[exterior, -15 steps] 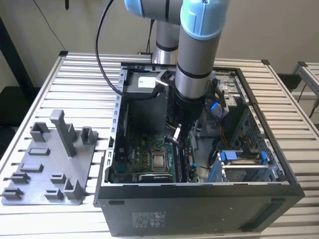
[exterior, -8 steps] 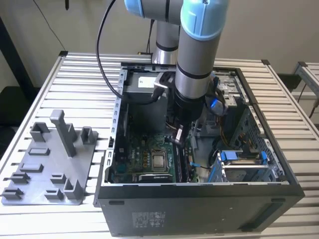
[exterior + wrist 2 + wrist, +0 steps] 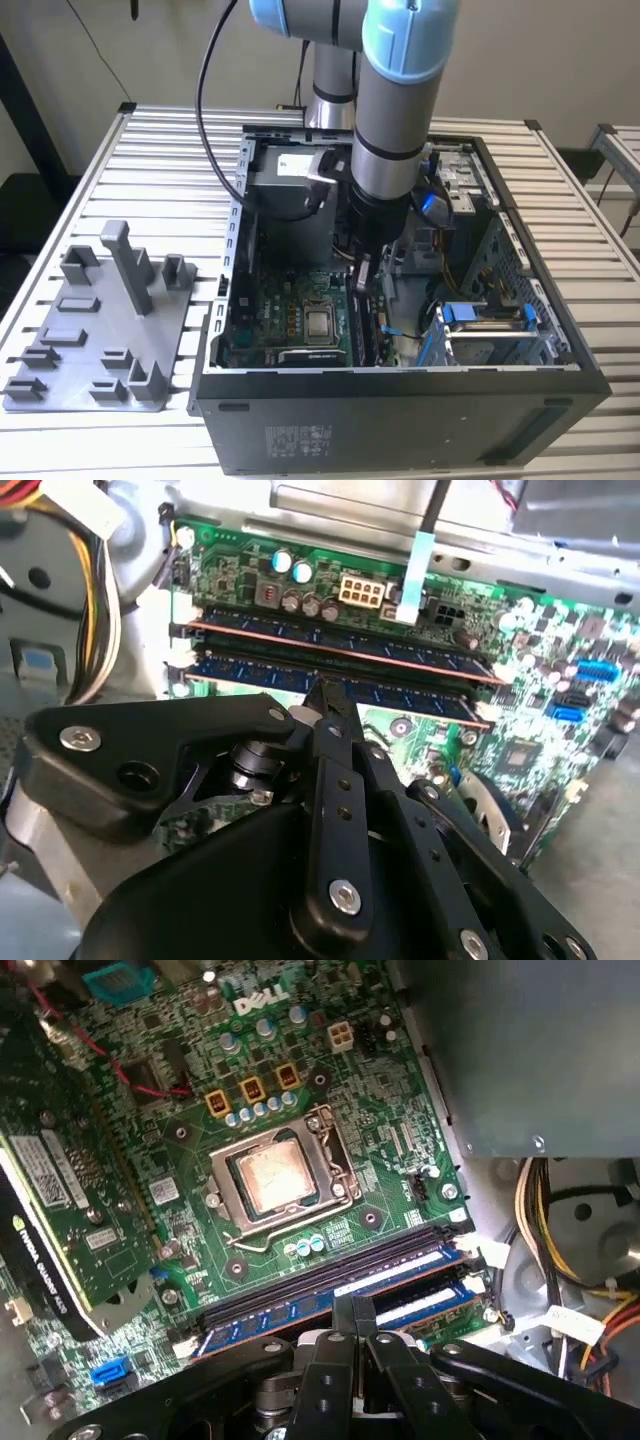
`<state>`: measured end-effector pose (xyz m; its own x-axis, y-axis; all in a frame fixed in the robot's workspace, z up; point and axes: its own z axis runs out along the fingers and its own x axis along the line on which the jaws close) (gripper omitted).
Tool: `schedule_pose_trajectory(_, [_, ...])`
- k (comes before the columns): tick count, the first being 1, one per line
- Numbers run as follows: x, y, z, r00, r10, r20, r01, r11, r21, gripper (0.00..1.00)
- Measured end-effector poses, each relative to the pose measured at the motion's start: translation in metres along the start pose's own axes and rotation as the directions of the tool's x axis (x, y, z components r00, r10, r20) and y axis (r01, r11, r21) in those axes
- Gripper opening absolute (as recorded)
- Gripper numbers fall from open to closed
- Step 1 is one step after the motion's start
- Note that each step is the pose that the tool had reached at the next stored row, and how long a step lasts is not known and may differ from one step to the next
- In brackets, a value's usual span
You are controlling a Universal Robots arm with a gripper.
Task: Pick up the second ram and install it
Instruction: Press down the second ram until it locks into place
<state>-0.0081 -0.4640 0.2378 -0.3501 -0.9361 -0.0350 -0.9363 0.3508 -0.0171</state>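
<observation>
Black gripper [image 3: 325, 705] fingers, pinched together, press straight down on the top edge of the second ram [image 3: 400, 695], mid-length, its long axis running crosswise under them in the nearer slot. Just beyond stands another stick [image 3: 330, 640]. Whether the end latches have closed is hard to make out; the gripper's linkage hides the ram's middle.
</observation>
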Motion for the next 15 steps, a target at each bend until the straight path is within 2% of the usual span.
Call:
schedule_pose_trajectory(4, [0.0000, 0.0001, 0.0005, 0.9976, -0.070, 0.0014, 0.070, 0.9976, -0.0024, 0.11])
schedule_pose_trajectory(9, [0.0004, 0.0012, 0.0008, 0.9902, -0.139, 0.0029, 0.139, 0.9902, -0.0044, 0.11])
schedule_pose_trajectory(11, [0.0005, 0.0014, 0.0009, 0.9861, -0.166, 0.0035, 0.166, 0.9860, -0.0052, 0.11])
schedule_pose_trajectory(15, [0.0007, 0.0016, 0.0010, 0.9744, -0.225, 0.0051, 0.225, 0.9744, -0.0056, 0.11])
